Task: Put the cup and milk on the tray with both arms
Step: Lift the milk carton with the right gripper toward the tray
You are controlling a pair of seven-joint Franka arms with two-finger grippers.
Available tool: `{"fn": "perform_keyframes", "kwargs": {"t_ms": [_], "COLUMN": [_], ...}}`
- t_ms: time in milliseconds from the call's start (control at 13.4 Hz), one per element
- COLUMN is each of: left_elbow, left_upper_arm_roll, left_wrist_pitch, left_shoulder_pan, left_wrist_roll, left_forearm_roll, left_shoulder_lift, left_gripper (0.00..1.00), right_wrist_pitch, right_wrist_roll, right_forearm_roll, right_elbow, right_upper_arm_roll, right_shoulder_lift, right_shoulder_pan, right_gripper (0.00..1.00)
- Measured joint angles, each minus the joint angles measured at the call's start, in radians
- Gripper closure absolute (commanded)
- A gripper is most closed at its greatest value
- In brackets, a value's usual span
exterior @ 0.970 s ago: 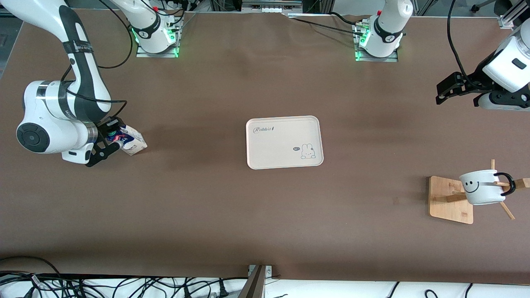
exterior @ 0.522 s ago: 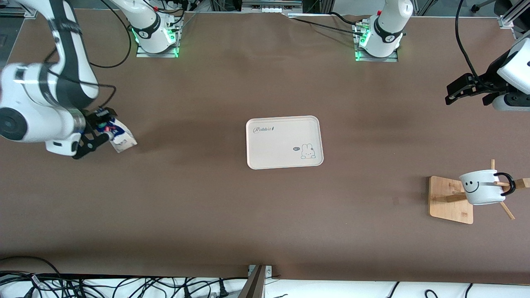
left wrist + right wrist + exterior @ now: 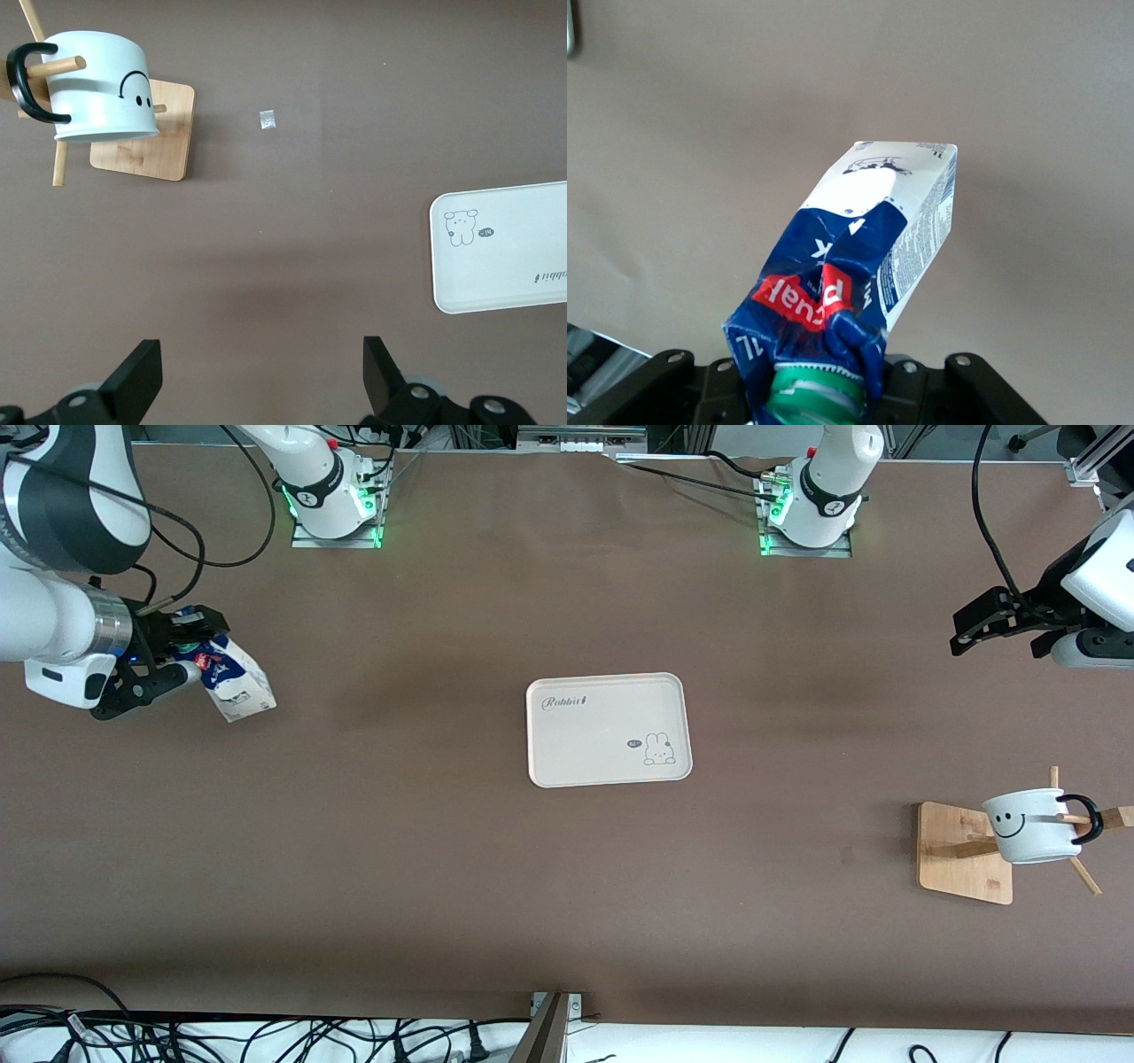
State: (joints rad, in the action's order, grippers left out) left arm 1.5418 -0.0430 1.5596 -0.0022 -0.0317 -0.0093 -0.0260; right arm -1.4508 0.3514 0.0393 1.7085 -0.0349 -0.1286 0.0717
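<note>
Right hand [image 3: 158, 664] grips the milk carton [image 3: 232, 684] aloft near the worktop [image 3: 425, 850] edge; left hand [image 3: 974, 624] hangs open, seemingly well clear of the mug [image 3: 1032, 825].

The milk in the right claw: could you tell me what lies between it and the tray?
Nothing: the front view shows only bare brown table between the milk and the tray.

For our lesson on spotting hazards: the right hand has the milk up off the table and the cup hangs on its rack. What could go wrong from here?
1. The right hand grips the milk only at its crumpled top; tilted, it may slip or land askew on the tray.
2. The cup hangs by its handle on a wooden rack; the open left hand could topple the rack.
</note>
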Motion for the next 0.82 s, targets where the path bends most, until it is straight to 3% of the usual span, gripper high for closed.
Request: {"fn": "perform_keyframes", "kwargs": {"t_ms": [522,821], "left_elbow": [-0.004,-0.005], "left_upper_arm_roll": [0.000,0.000], "left_wrist_pitch": [0.000,0.000], "left_shoulder_pan": [0.001,0.001], "left_wrist_roll": [0.000,0.000], "left_forearm_roll": [0.000,0.000], "left_shoulder_lift": [-0.016,-0.016], "left_gripper": [0.00,0.00], "right_wrist_pitch": [-0.022,-0.101], "right_wrist_roll": [-0.361,-0.587], "right_forearm_roll": [0.148,0.155], "right_elbow": [-0.009,-0.008], "right_upper_arm_roll": [0.168,0.249], "right_shoulder_lift": [0.014,0.005], "right_shoulder_pan": [0.014,0.084], "right_gripper": [1.00,1.00]}}
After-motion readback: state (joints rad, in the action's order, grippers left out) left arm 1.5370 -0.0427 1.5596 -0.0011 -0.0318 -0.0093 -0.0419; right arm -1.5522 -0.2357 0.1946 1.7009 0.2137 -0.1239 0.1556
